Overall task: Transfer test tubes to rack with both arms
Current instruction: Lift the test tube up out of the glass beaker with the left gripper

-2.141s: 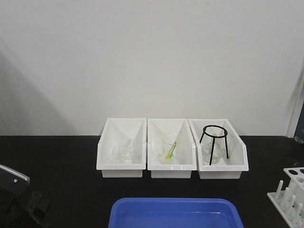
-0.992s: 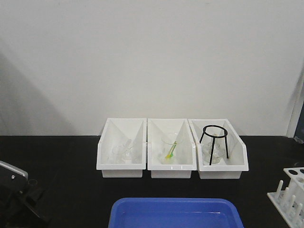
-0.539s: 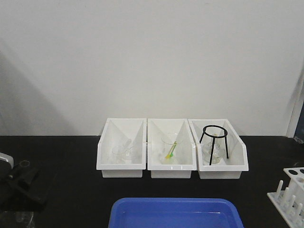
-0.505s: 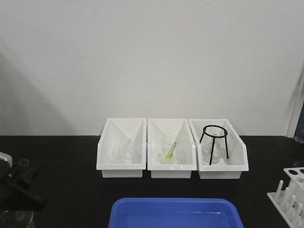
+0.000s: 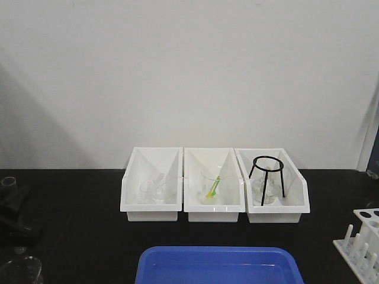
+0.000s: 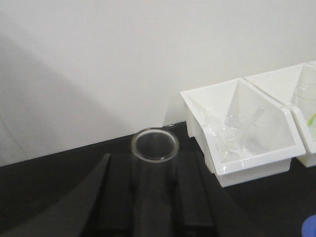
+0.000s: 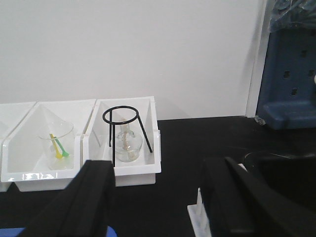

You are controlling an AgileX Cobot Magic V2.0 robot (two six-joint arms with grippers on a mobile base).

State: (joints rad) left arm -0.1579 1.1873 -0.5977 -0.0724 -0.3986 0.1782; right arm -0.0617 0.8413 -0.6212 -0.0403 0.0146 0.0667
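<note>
The black left gripper is pinching a slender clear glass test tube upright, mouth up, while the small white pegged rack is sitting far right, beside the wide-spread right gripper.

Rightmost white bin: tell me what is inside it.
A black wire tripod stand stands in the bin, over a clear glass flask. The front lip hides the floor just behind it.
</note>
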